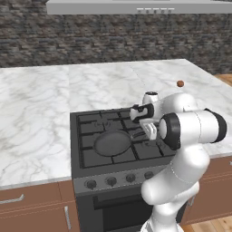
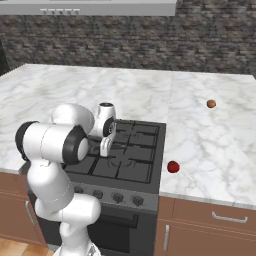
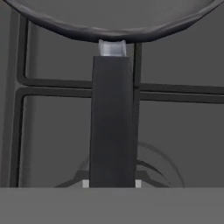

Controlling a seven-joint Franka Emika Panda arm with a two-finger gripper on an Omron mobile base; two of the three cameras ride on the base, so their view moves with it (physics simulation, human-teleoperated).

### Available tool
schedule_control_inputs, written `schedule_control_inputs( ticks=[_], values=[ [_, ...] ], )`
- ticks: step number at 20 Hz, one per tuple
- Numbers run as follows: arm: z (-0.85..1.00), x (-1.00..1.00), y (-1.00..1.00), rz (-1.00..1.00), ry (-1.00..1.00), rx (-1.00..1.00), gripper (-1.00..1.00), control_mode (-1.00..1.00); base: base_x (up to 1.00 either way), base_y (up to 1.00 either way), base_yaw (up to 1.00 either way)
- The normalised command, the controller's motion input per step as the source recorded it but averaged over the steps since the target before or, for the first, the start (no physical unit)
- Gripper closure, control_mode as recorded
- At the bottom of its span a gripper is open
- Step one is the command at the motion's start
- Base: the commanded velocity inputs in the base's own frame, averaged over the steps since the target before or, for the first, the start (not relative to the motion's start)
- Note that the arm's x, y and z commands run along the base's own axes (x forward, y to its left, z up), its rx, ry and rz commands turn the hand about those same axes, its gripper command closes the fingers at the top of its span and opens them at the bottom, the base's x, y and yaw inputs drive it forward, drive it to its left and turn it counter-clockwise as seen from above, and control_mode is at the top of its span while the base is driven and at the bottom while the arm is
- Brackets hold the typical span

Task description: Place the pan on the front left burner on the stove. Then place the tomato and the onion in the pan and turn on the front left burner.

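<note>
Left base view puts the pan on the front left burner of the stove, its handle running right to the gripper, whose jaws are clamped on it. If the jaws open while the pan sits off centre or tilted, it could slide on the grate; lifting off with the grip not fully released would drag it away. Further right, the tomato lies on the bench just beside the stove, and the onion sits well apart; both balls could roll when pinched.
</note>
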Motion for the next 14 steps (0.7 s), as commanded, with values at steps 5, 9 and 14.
schedule_control_inputs(
  ticks=[5, 9, 14],
  values=[
    [-0.35, 0.00, 0.00, 0.00, 0.00, -0.04, 1.00, -1.00, 0.00, 0.00, 0.00],
    [-0.24, 0.13, 0.00, 0.00, 0.00, 0.00, 1.00, -1.00, 0.00, 0.00, 0.00],
    [-0.10, 0.30, 0.01, 0.00, 0.00, 0.00, 1.00, -1.00, 0.00, 0.00, 0.00]
  ],
)
